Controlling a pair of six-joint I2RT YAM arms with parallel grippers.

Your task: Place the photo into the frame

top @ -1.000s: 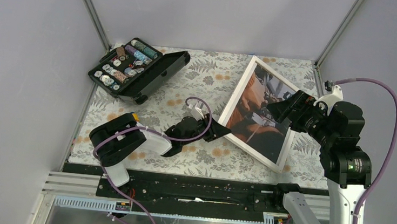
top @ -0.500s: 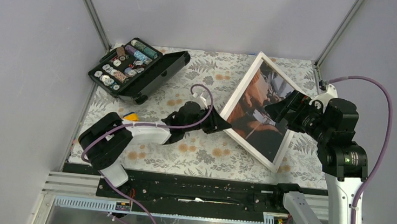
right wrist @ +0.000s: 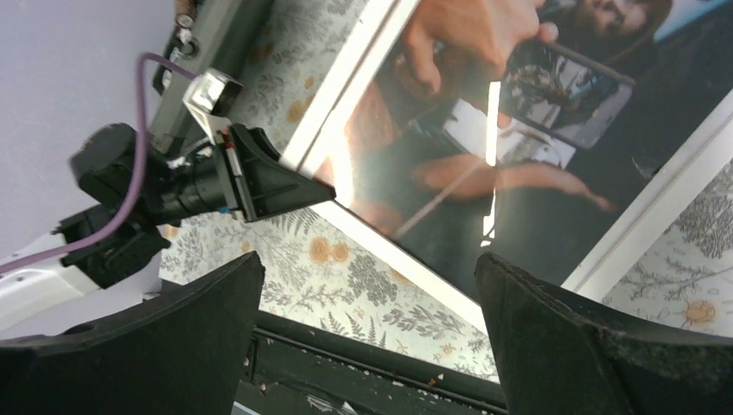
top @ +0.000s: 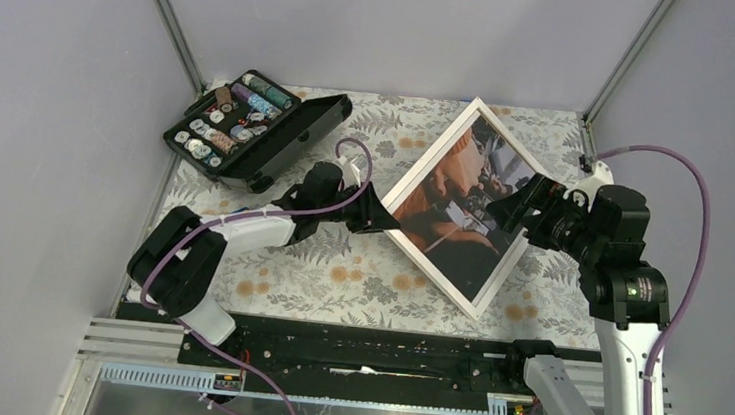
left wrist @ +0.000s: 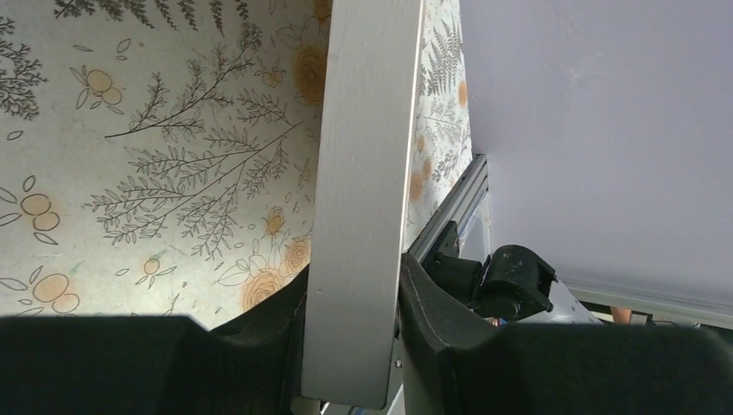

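Observation:
The pale wood frame (top: 427, 265) lies slanted at the table's centre right. The dark, orange-toned glossy photo (top: 454, 210) shows inside its border. My left gripper (top: 373, 211) is shut on the frame's left edge. In the left wrist view that pale edge (left wrist: 363, 173) runs up between both fingers of the gripper (left wrist: 350, 346). My right gripper (top: 506, 205) hovers open over the frame's right side and holds nothing. The right wrist view has its jaws wide apart around (right wrist: 372, 328), with the photo (right wrist: 519, 130) and frame border (right wrist: 389, 251) beneath.
An open black case (top: 250, 132) with chips and rolls sits at the back left. A floral cloth (top: 337, 275) covers the table. Grey walls and metal posts close in the sides. A black rail (top: 361, 353) runs along the near edge.
My left gripper has pulled the frame's left edge leftward and away, turning the frame and photo with it. The right gripper has come down a little above the frame, still open.

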